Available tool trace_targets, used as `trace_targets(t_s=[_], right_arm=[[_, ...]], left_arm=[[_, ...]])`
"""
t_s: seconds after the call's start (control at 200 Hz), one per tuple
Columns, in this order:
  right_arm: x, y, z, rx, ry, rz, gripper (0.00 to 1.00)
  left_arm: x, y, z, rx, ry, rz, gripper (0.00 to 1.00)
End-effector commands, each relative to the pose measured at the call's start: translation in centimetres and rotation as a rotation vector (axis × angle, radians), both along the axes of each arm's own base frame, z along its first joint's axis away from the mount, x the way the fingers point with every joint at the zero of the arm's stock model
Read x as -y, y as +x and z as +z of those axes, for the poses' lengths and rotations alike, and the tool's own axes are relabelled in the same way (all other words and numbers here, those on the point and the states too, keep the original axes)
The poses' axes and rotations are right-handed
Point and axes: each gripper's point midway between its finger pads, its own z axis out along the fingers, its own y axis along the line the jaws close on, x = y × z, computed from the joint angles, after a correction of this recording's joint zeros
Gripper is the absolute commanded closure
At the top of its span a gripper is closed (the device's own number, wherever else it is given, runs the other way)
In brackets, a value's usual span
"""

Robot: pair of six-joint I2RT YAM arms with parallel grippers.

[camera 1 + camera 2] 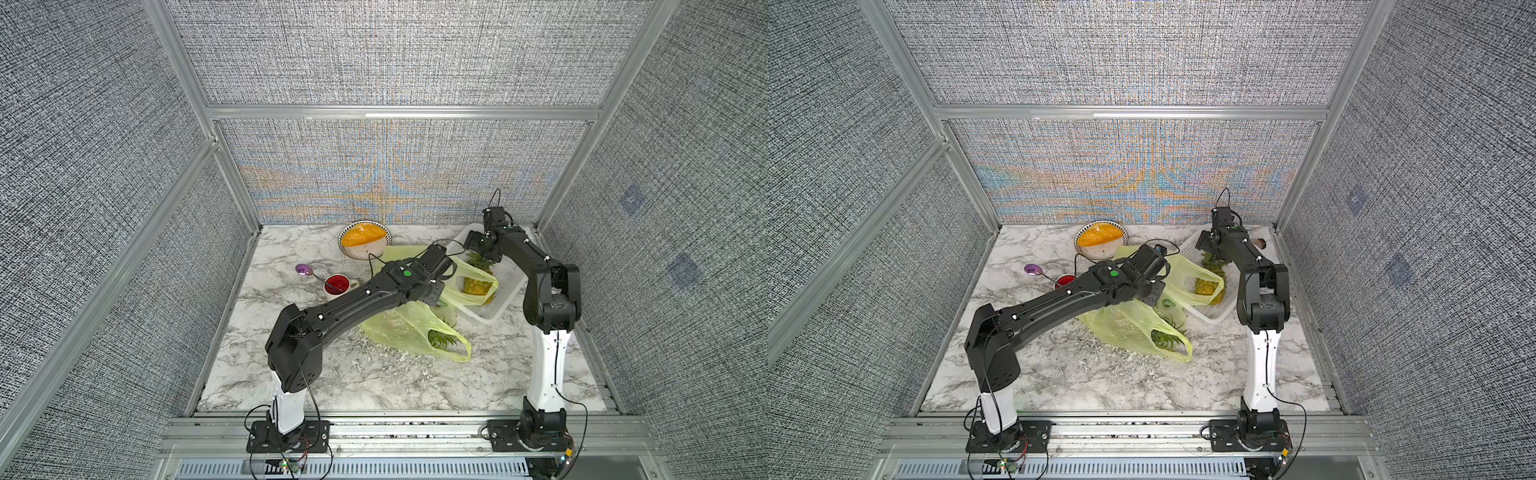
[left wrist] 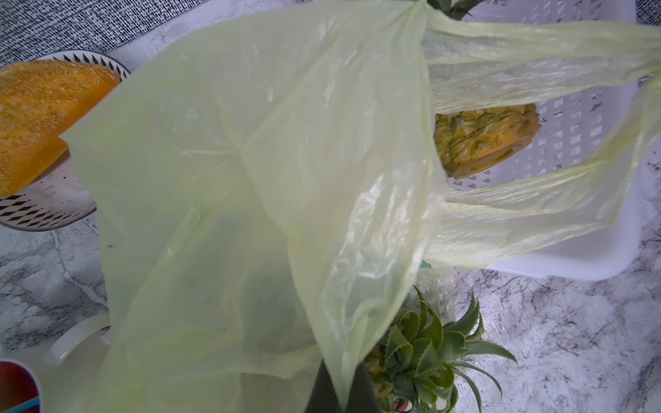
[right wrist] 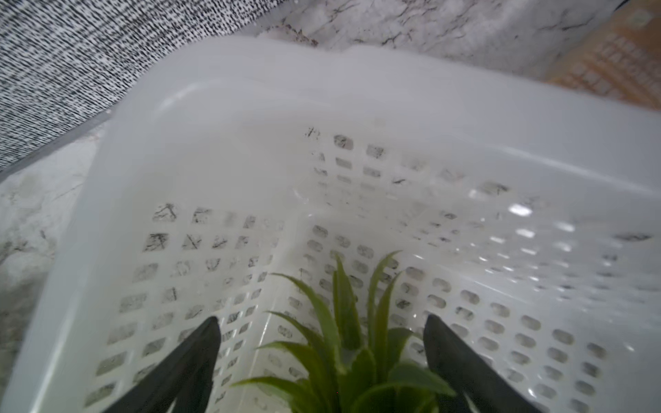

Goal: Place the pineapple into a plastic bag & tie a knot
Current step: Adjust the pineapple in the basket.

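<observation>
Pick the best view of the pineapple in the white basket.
Left wrist: the pineapple sits close and sharp between the handles of the bag. Both top views show it small, partly behind the bag. Right wrist catches only its leaves.

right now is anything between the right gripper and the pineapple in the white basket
Nothing visible. The right gripper is open, jaws straddling the pineapple crown inside the basket. The plastic bag, pinched by the left gripper, drapes over the fruit's body, away from the jaws.
</observation>
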Motion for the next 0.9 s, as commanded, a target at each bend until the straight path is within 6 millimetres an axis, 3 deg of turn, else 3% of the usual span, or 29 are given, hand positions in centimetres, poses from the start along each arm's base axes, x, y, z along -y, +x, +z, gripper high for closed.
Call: trace_targets(t_s=[0.0,0.09,0.19,0.245,0.295,0.355,0.43,0.566,0.691,0.891], right_arm=[[0.8,-1.3,-2.4,-0.098,-0.029,-0.039,0.15],[0.9,-1.6,-3.0,-0.131,-0.039,-0.034,0.2],[1.2,-1.9,-2.8,-0.13,-0.044,-0.028,0.31],[1.2,-2.1,-2.4,-0.126,-0.029,-0.017,0.45],[1.2,-2.0,-1.5,-0.107,-0.013,-0.008,0.63],[1.2,-1.8,0.3,-0.072,-0.002,-0.003,0.83],[1.2,-1.4,3.3,-0.007,0.005,0.006,1.0],[1.5,-1.1,9.4,0.123,0.011,0.021,1.0],[1.6,-1.8,13.8,0.252,0.023,0.004,1.0],[1.1,-3.0,19.7,0.712,0.066,-0.028,1.0]], left_arm=[[0.6,0.3,0.3,0.001,-0.031,-0.002,1.0],[0.7,0.4,0.3,0.002,-0.033,-0.007,1.0],[0.7,0.4,0.4,0.007,-0.035,-0.009,1.0],[0.6,0.4,0.5,0.009,-0.036,-0.007,1.0],[0.6,0.5,0.5,0.013,-0.038,-0.008,1.0],[0.6,0.5,0.6,0.014,-0.042,-0.01,1.0],[0.7,0.4,0.7,0.017,-0.051,-0.011,1.0],[0.7,0.3,0.7,0.019,-0.062,-0.016,1.0],[0.7,0.4,0.8,0.024,-0.072,-0.013,1.0],[1.0,0.4,0.8,0.022,-0.096,-0.013,1.0]])
